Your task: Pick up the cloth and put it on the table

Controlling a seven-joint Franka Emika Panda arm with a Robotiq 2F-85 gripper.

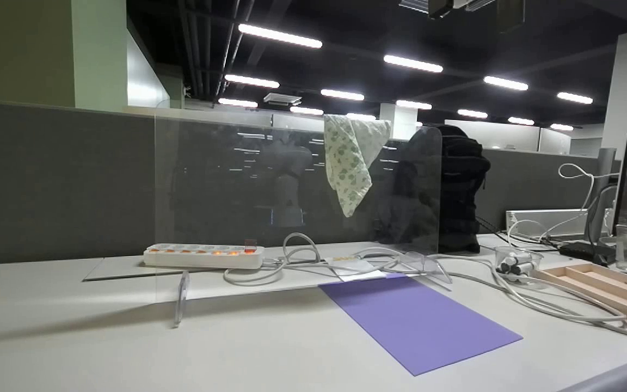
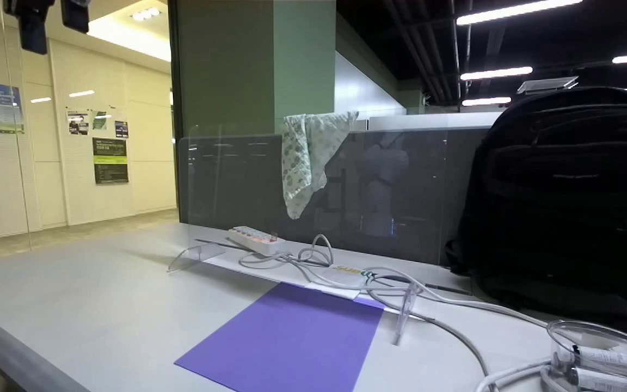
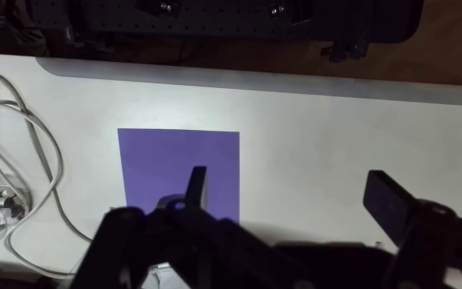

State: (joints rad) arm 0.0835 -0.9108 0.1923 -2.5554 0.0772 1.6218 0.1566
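The cloth (image 1: 349,163) is pale greenish-white with a mottled leaf pattern. It hangs in folds over the top edge of an upright clear panel (image 1: 210,190), above the table (image 1: 237,348); it also shows in an exterior view (image 2: 302,163). It is not seen in the wrist view. The table is wide and light grey-white, also in the wrist view (image 3: 315,140). My gripper (image 3: 287,174) is open and empty, its fingers wide apart, pointing down over the table. It shows high at the top left in an exterior view (image 2: 55,34), above and apart from the cloth.
A flat purple mat (image 1: 422,324) lies before the panel. Behind the panel are a power strip (image 1: 204,256) and loose cables (image 2: 313,261). A black backpack (image 2: 569,207) stands beside it. A clear cup with small cylinders (image 1: 517,264) and a wooden tray (image 1: 607,288) sit at one side.
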